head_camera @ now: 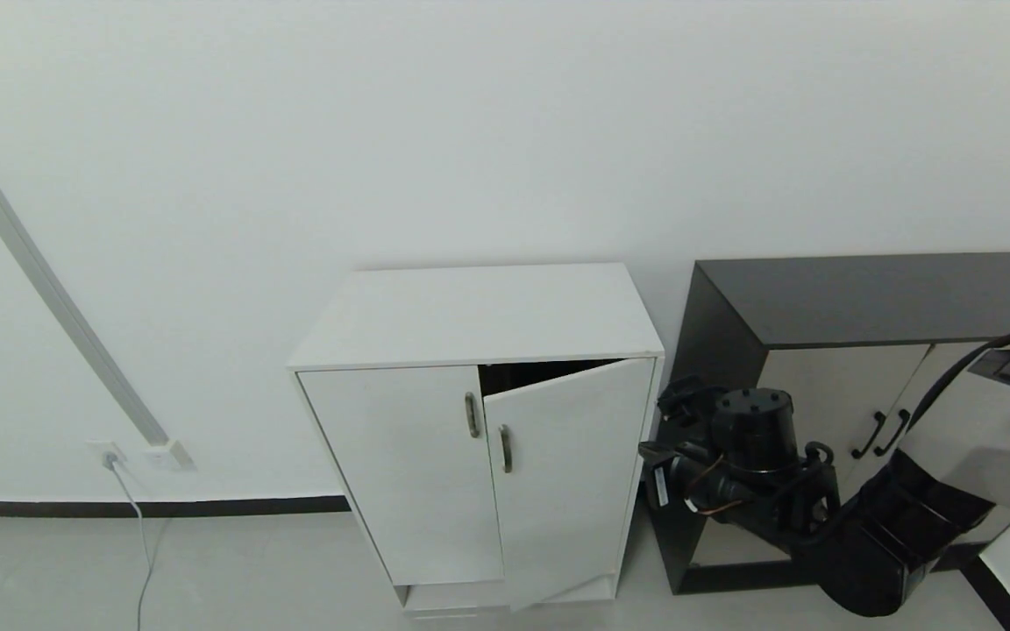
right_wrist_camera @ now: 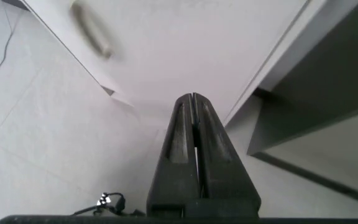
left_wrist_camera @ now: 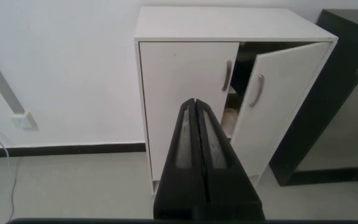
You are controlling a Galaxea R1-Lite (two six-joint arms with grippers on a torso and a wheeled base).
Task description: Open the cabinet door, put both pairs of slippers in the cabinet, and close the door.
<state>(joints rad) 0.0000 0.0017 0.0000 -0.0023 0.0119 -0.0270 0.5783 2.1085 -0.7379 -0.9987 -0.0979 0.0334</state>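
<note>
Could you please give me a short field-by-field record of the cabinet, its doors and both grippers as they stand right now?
white cabinet: upright, beside the black cabinet
left door: shut
right door: ajar, dark gap along its top edge
right door handle: free, nothing gripping it
left gripper: shut, empty, facing the cabinet front from well back
right gripper: shut, empty, pointing at the right door's outer face
task stage: door only partly open
</note>
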